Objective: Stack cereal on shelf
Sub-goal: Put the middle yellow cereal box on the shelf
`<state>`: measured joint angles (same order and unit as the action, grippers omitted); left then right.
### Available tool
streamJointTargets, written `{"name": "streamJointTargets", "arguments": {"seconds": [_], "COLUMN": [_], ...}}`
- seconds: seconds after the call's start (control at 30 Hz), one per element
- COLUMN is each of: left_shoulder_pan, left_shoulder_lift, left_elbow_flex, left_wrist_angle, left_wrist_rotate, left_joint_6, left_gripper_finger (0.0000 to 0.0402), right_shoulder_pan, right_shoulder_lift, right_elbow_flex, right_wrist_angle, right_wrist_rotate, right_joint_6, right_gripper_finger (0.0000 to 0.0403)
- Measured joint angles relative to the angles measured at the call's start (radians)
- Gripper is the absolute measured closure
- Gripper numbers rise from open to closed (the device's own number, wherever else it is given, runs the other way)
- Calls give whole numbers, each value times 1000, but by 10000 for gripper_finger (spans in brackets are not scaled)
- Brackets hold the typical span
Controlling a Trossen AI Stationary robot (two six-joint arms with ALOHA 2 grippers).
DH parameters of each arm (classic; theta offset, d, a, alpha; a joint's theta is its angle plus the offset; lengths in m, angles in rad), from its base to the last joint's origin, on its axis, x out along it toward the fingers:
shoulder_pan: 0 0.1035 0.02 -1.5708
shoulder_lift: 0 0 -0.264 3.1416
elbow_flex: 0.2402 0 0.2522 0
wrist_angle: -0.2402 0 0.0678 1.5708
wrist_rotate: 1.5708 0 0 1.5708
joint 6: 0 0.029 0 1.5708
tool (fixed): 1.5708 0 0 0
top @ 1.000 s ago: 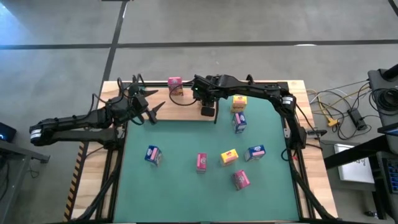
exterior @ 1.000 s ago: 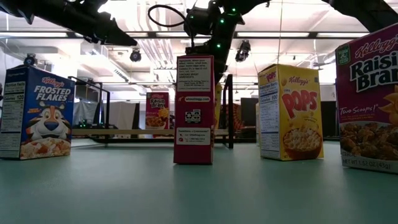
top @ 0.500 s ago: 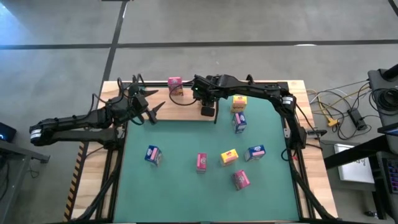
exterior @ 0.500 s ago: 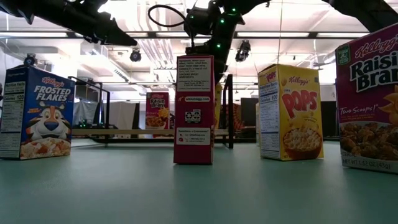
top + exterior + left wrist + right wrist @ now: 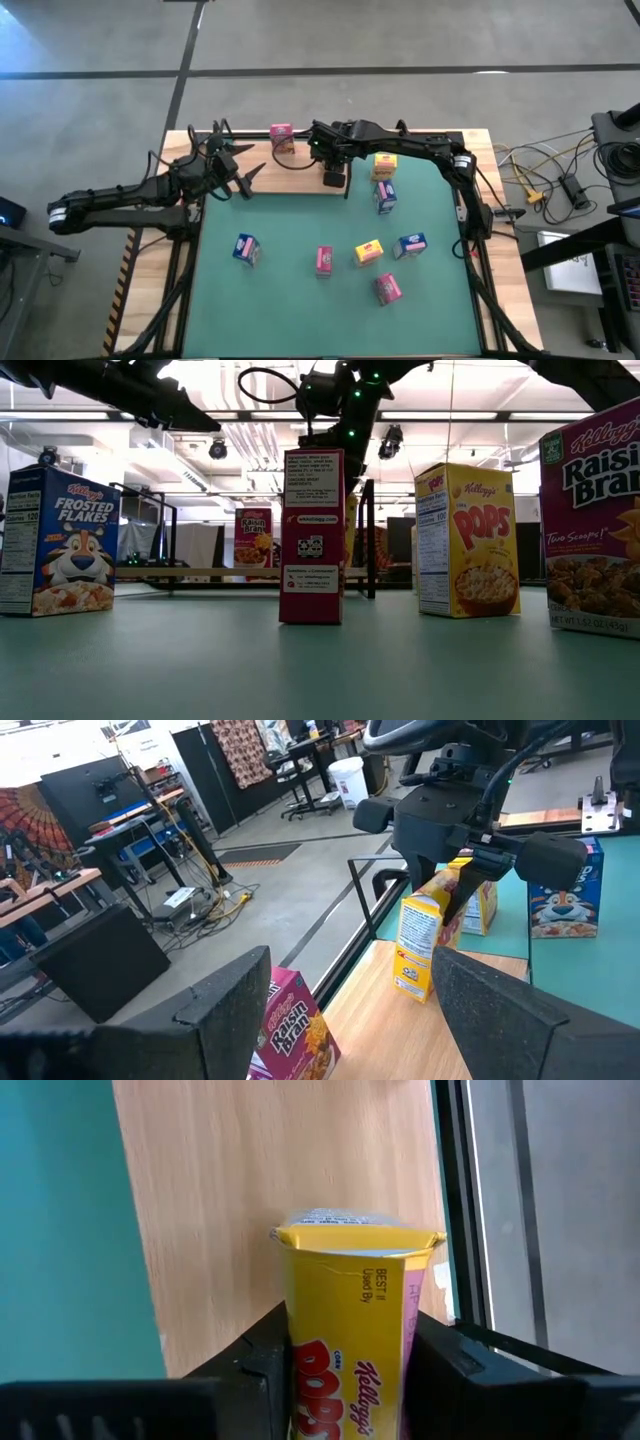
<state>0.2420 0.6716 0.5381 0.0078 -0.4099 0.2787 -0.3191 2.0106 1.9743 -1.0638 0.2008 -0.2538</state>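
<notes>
Right gripper (image 5: 345, 1380): fingers closed against both sides of a yellow Pops box (image 5: 350, 1330), held upright over the shelf (image 5: 270, 1180).
Left gripper (image 5: 240, 170): jaws spread wide, empty, at the shelf's left end.
Pink box (image 5: 281, 136): stood on the shelf.
Other boxes: scattered on the green mat (image 5: 290, 300).

Taking the shelf (image 5: 300, 170) as the landmark: its middle stretch, between the pink box (image 5: 282, 137) at its far edge and the right gripper (image 5: 334, 178), lies bare wood. The right gripper stands over the shelf's right part, clamped on a yellow box (image 5: 421, 944), blocking that side. The left gripper (image 5: 243, 176) hangs spread at the shelf's left end. On the mat in front of the shelf, six scattered boxes leave wide lanes.
</notes>
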Motion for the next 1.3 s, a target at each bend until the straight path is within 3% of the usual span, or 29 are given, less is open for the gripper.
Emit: {"name": "streamJointTargets", "arguments": {"seconds": [0.33, 0.5, 0.97, 1.3], "left_shoulder_pan": [0, 0, 0, -1], "left_shoulder_lift": [0, 0, 3, 3], "left_elbow_flex": [0, 0, 0, 0], "left_wrist_angle": [0, 0, -17, -82], "left_wrist_rotate": [0, 0, 0, 37], "left_joint_6": [0, 0, -56, -202], "left_gripper_finger": [141, 141, 141, 141], "right_shoulder_pan": [0, 0, 0, 5], "right_shoulder_lift": [3, -22, -149, -279], "right_elbow_flex": [-5, -5, -2, -108], "right_wrist_angle": [43, 60, 114, 137], "right_wrist_rotate": [-8, 16, 57, -104], "right_joint_6": [-54, -74, -68, -7], "right_gripper_finger": [176, 150, 157, 184]}}
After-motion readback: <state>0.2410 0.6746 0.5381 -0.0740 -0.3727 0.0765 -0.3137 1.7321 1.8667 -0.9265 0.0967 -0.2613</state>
